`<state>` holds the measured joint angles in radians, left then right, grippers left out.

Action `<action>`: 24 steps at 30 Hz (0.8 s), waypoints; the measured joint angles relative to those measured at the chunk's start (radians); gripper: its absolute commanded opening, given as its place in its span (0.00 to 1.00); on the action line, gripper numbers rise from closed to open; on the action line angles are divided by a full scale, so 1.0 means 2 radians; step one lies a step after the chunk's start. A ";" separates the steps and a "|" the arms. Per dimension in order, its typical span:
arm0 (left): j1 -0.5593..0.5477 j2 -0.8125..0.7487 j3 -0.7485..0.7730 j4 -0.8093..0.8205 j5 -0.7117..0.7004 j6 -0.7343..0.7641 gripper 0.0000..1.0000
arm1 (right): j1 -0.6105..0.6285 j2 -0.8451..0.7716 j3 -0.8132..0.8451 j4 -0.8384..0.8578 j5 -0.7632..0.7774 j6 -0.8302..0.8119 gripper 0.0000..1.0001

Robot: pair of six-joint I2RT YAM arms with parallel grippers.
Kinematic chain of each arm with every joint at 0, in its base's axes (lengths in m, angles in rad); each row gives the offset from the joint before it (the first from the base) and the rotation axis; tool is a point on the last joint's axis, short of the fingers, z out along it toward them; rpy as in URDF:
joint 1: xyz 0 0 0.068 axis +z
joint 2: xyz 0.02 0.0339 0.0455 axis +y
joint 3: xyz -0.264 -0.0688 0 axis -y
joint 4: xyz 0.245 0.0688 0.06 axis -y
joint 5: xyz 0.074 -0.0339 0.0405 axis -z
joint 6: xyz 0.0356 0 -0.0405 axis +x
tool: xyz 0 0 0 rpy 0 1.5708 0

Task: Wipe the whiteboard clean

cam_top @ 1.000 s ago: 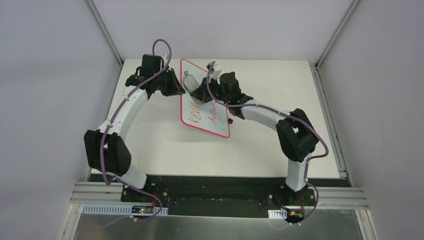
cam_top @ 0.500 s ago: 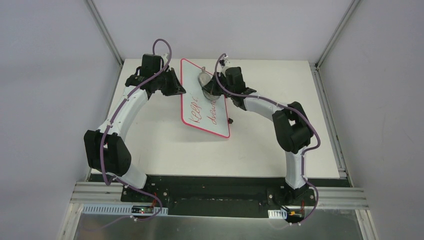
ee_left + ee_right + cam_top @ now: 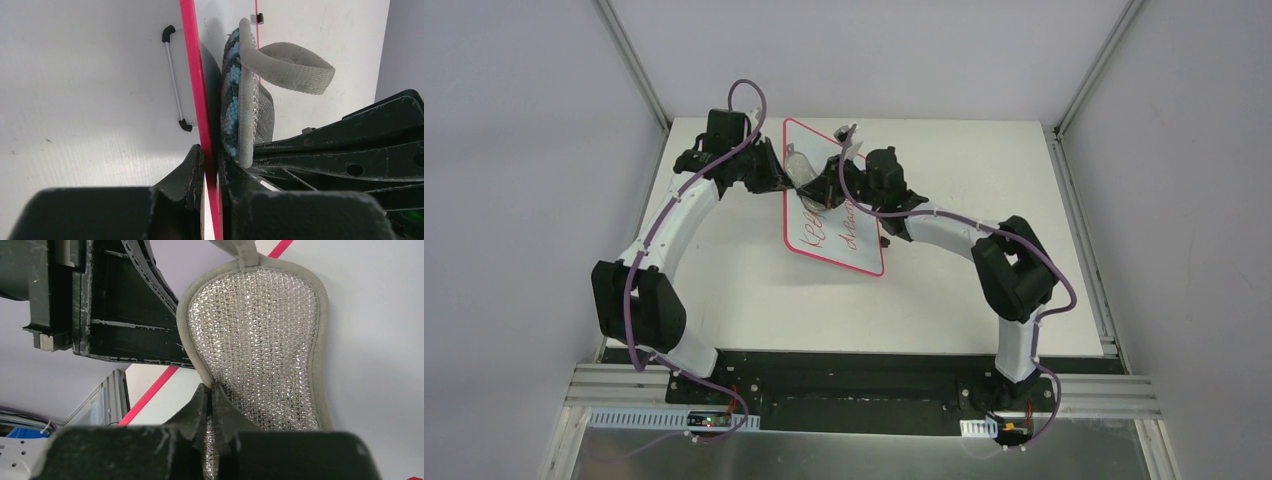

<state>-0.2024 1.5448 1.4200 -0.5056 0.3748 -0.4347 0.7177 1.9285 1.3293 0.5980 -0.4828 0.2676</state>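
The whiteboard (image 3: 849, 243), white with a thin pink-red frame, stands tilted at the table's far middle, with red handwriting (image 3: 816, 232) on its lower half. My left gripper (image 3: 776, 176) is shut on its left edge; in the left wrist view the jaws (image 3: 210, 165) clamp the red frame (image 3: 192, 75). My right gripper (image 3: 821, 190) is shut on a grey pad with silver mesh (image 3: 260, 340) and presses it flat on the board face (image 3: 375, 340). The pad's blue underside (image 3: 231, 100) touches the board.
A wire stand with black ends (image 3: 174, 75) sticks out behind the board. A small black foot (image 3: 885, 241) shows at the board's right edge. White enclosure walls with metal posts (image 3: 634, 60) surround the table (image 3: 984, 160).
My right gripper swept the pad toward the board's far edge, then back down and left toward the left gripper. The top line of writing looks smeared. The left arm has held still.
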 measured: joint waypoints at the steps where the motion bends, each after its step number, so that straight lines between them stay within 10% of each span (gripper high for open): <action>1: 0.000 0.000 0.000 -0.002 -0.001 0.000 0.00 | 0.002 0.000 0.000 0.004 -0.002 0.004 0.00; 24: 0.000 0.000 -0.002 0.013 0.002 0.000 0.00 | -0.077 0.058 0.018 -0.038 0.069 0.173 0.00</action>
<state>-0.2028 1.5444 1.4170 -0.4805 0.3779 -0.4347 0.5640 2.0441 1.3651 0.5217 -0.3447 0.6132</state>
